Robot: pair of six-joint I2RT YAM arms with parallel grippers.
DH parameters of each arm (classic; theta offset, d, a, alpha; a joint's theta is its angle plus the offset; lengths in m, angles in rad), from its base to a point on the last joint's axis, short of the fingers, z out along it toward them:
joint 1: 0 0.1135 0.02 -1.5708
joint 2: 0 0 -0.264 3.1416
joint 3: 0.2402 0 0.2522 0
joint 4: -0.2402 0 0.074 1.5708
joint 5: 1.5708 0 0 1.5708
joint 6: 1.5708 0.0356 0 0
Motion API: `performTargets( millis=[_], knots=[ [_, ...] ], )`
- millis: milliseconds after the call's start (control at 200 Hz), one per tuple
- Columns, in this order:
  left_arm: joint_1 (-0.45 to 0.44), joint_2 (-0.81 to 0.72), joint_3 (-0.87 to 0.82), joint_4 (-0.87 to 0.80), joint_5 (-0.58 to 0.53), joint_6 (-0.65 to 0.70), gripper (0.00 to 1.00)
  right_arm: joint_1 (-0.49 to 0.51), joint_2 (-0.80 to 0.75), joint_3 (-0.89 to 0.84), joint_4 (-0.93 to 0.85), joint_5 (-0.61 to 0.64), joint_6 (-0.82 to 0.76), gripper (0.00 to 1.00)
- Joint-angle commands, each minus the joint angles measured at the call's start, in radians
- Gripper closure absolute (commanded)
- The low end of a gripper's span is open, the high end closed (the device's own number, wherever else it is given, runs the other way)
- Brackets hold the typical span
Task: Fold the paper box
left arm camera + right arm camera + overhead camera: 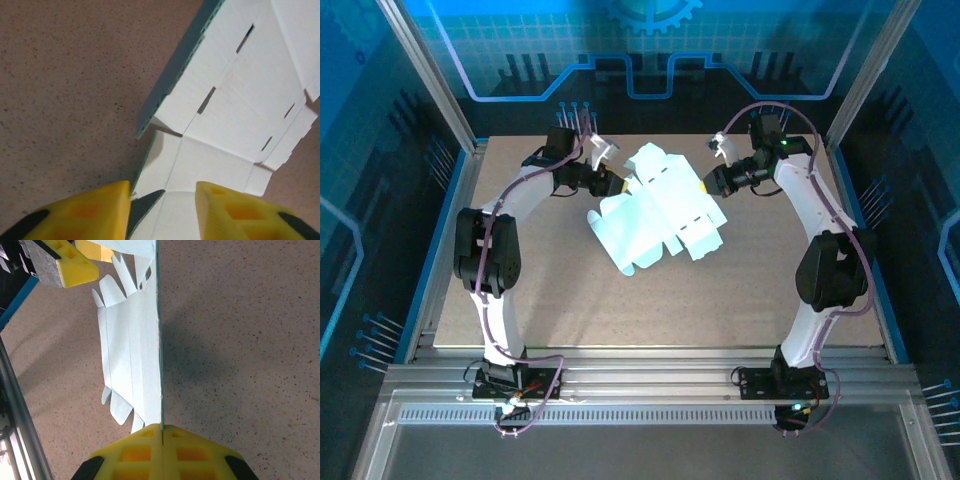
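We see the paper box (655, 215), a pale mint thin-card cut-out with rounded flaps, held up unfolded above the far half of the speckled brown table (570, 310), mid-width. The right gripper (161, 427) pinches a raised edge, its yellow jaws pressed together. The left gripper (162, 192) sits at the box's left side, jaws spread over a flap.

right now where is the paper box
In the top view the paper box is held spread open above the far middle of the table, between the left tool and the right tool, which pinches its edge.
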Motion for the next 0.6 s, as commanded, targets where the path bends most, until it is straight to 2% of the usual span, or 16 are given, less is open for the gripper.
performTargets(
  millis=[0,60,150,255,320,465,590],
  knots=[
    [0.002,0.015,0.032,-0.016,0.070,-0.003,0.71,-0.017,-0.017,0.029,-0.029,-0.022,0.001,1.00],
    [0.000,0.019,0.029,-0.010,0.069,-0.010,0.70,-0.016,-0.019,0.030,-0.029,-0.028,0.003,1.00],
    [0.000,0.029,0.023,0.003,0.029,-0.010,0.60,-0.016,-0.025,0.025,-0.031,-0.035,0.000,1.00],
    [0.002,0.033,0.012,0.028,0.012,-0.015,0.61,-0.016,-0.035,0.017,-0.036,-0.033,-0.007,1.00],
    [0.000,0.038,0.014,0.041,0.014,-0.025,0.67,-0.017,-0.040,0.010,-0.034,-0.033,-0.006,1.00],
    [0.000,0.024,-0.013,0.099,0.017,-0.057,0.89,-0.016,-0.044,0.003,-0.019,-0.037,0.016,1.00],
    [-0.001,-0.022,-0.085,0.198,0.032,-0.088,0.99,-0.015,-0.049,-0.016,0.022,-0.033,0.065,1.00]
  ],
)
